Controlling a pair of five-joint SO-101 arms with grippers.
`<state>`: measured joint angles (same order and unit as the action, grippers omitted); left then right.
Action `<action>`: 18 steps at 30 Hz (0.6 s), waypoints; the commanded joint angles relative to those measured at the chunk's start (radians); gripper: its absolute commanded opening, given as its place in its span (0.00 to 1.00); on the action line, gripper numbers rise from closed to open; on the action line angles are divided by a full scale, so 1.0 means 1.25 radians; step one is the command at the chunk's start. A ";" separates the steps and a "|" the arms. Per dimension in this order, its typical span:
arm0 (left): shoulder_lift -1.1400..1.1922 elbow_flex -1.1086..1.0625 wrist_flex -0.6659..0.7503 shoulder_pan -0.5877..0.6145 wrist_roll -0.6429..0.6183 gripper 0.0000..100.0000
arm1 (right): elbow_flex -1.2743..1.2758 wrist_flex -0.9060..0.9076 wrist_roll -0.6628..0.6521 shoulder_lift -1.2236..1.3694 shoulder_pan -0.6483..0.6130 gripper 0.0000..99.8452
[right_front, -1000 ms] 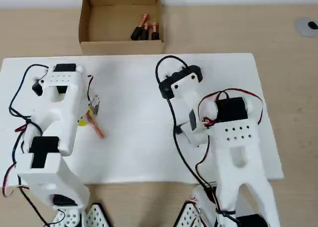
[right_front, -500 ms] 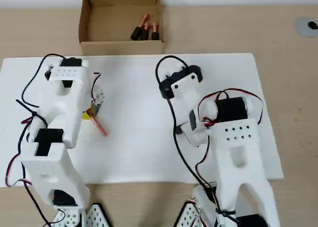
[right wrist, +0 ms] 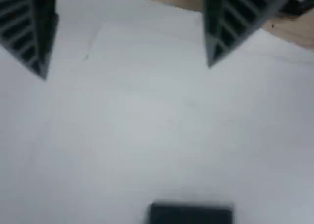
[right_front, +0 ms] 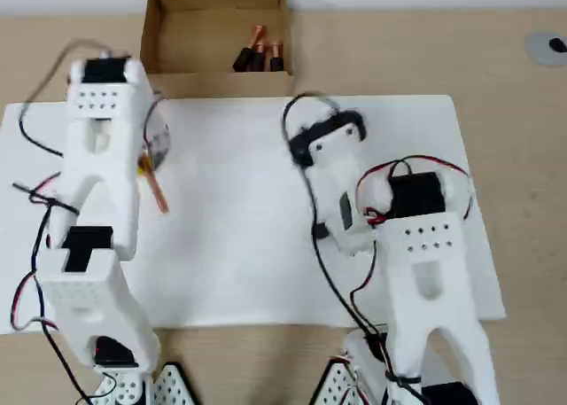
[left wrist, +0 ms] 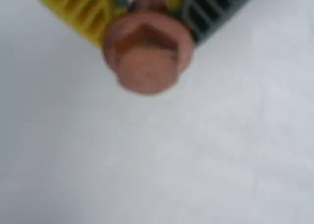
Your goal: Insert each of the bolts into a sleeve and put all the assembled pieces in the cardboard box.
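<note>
Nearest the arms' bases, the white sheet point(right_front: 248, 263) covered the middle of the counter point(right_front: 514, 157). Over its left part, the left hand point(left wrist: 147, 35) was clenched on a copper bolt point(right_front: 158, 192), gripping the shank so that the head point(left wrist: 147, 57) hung bare and tilted above the sheet, with no sleeve on it. Toward the middle, the right hand point(right wrist: 125, 72) stood released, jaws wide apart over the sheet and grasping nothing. A dark shape point(right wrist: 191, 214) lay close under it, too blurred to name; it may have been a sleeve. Farthest off, the cardboard box point(right_front: 152, 46) sat just past the sheet's far edge, and three assembled pieces point(right_front: 259, 55), black sleeves with copper bolts in them, lay side by side inside. By that count the job looked mostly done. The held bolt had yet to be sleeved and boxed.
</note>
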<state>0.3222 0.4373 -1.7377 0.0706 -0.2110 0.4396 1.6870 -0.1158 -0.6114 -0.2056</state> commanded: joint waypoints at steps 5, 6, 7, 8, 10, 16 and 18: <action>-0.272 -0.027 -0.012 -0.072 0.463 0.01 | -0.136 -0.016 0.205 0.121 0.015 0.25; -0.293 -0.050 -0.012 -0.075 0.476 0.01 | -0.133 -0.020 0.191 0.157 0.017 0.25; -0.311 -0.072 -0.012 -0.075 0.477 0.01 | -0.137 -0.016 0.145 0.197 0.018 0.25; -0.327 -0.093 -0.011 -0.074 0.465 0.01 | -0.138 -0.015 0.064 0.236 0.019 0.25; -0.360 -0.141 -0.011 -0.071 0.409 0.01 | -0.152 -0.002 -0.133 0.321 0.018 0.25; -0.481 -0.248 -0.010 -0.069 0.245 0.01 | -0.336 0.045 -0.695 0.454 0.088 0.25; -0.544 -0.264 0.001 -0.068 0.238 0.01 | -0.388 0.081 -0.862 0.479 0.100 0.25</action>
<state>-0.2240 0.1151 -1.7469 -0.0123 0.1174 0.0836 1.7423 -0.8170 -0.0407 -0.1181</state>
